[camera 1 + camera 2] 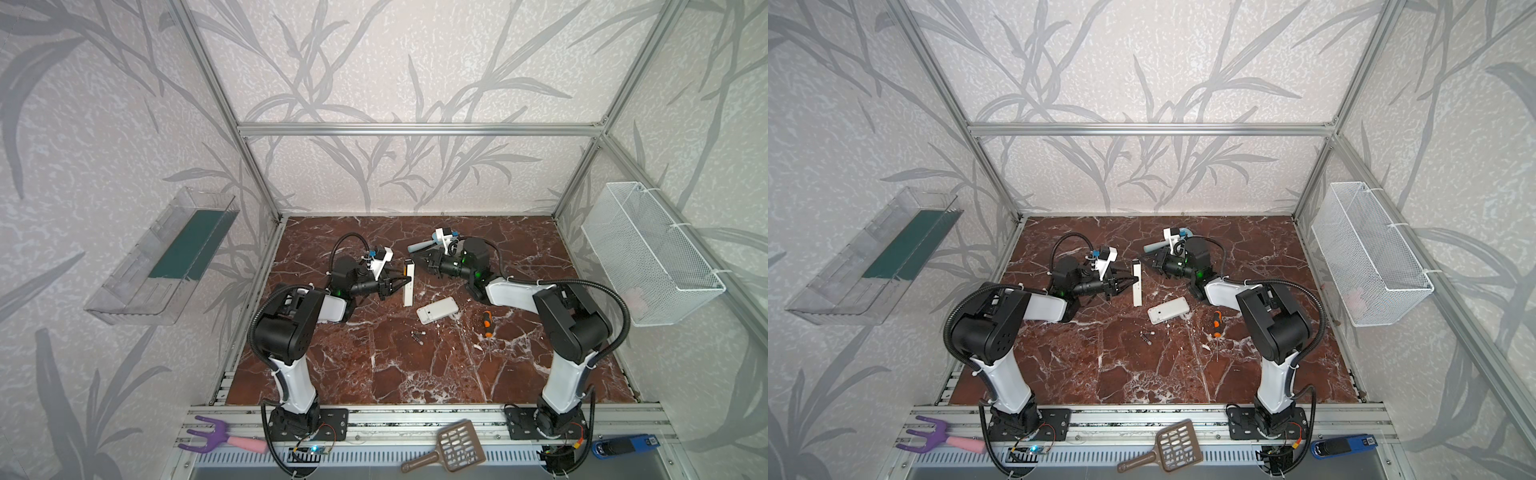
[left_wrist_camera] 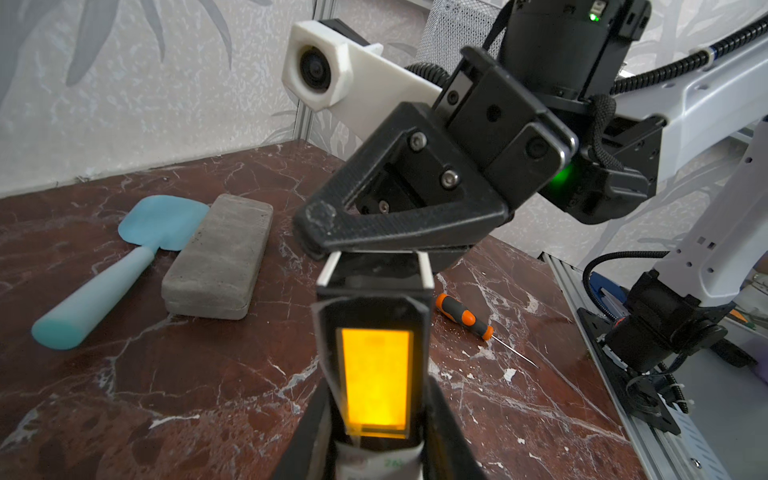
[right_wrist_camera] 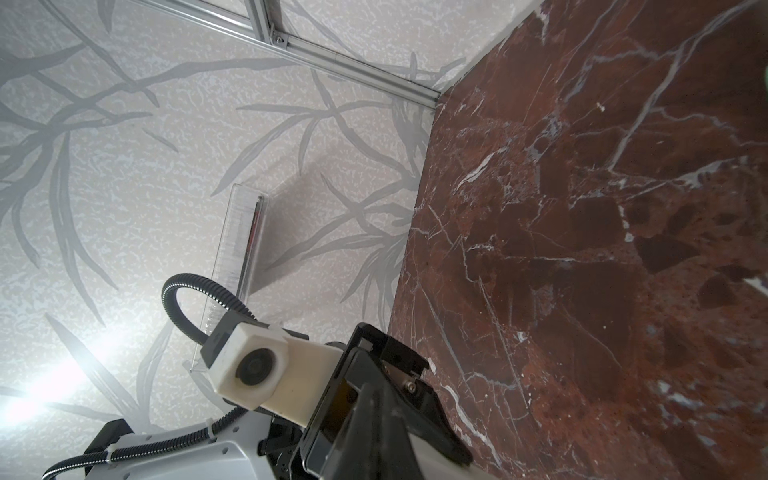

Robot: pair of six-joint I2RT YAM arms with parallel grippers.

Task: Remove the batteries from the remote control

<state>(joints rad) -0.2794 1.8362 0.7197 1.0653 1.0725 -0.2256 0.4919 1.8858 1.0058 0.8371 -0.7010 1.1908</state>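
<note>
Leaf-patterned wallpaper and an aluminium frame are seen around a red-brown marble tabletop. Near its middle, the remote control is gripped across its sides by the left pincer, so that a narrow white edge is turned up in both top views. In the left wrist view the dark face of the remote control is shown with an orange-lit window, clamped between the black fingers of that pincer.

The right pincer is reached across from the other side and is closed, its tips set against the far end of the remote control. Whether anything is pinched between them cannot be told.

Two batteries, dark with silvery ends, are laid loose on the tabletop just beside each other, nearer the front edge and well apart from the remote control. Between them and the remote control a white rounded slab is lying flat. To the right of that slab an orange-and-black screwdriver is lying with its thin shaft pointed toward the front.

Toward the back wall a pale blue spatula is laid just beside a grey oblong case. A white wire basket is hung on the right wall and a clear plastic shelf on the left.
</note>
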